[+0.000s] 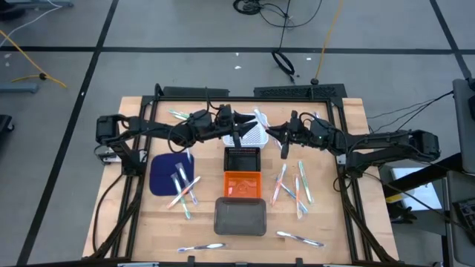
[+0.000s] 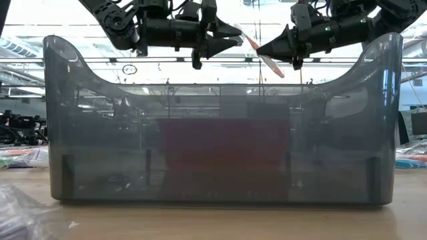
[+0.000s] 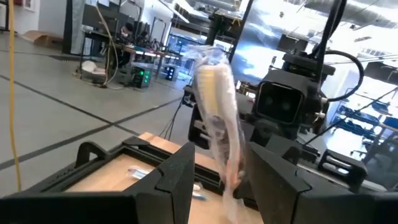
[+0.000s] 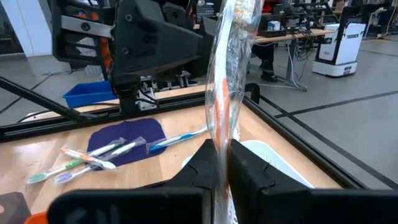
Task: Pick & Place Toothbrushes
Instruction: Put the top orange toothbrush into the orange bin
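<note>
Above the tabletop point(image 1: 326, 222), the right gripper point(image 4: 222, 163) is pinching a wrapped toothbrush point(image 4: 225, 81) with jaws clamped on its middle. The left gripper point(image 3: 219, 177) is facing it, jaws apart around the toothbrush. It looks light, stiff, with slippery crinkly wrapping; gripping mid-handle seems safest.

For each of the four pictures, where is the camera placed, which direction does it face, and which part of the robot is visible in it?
High view: above the table, facing straight down; both arms, left gripper, right gripper.
Low view: at table-top height, facing level into a grey bin; both grippers hang above.
Left wrist view: on the left arm, facing the right arm; its open fingers flank the wrapped toothbrush.
Right wrist view: on the right arm, facing the left arm; its fingers are shut on that toothbrush.
All four views share this toothbrush.
</note>
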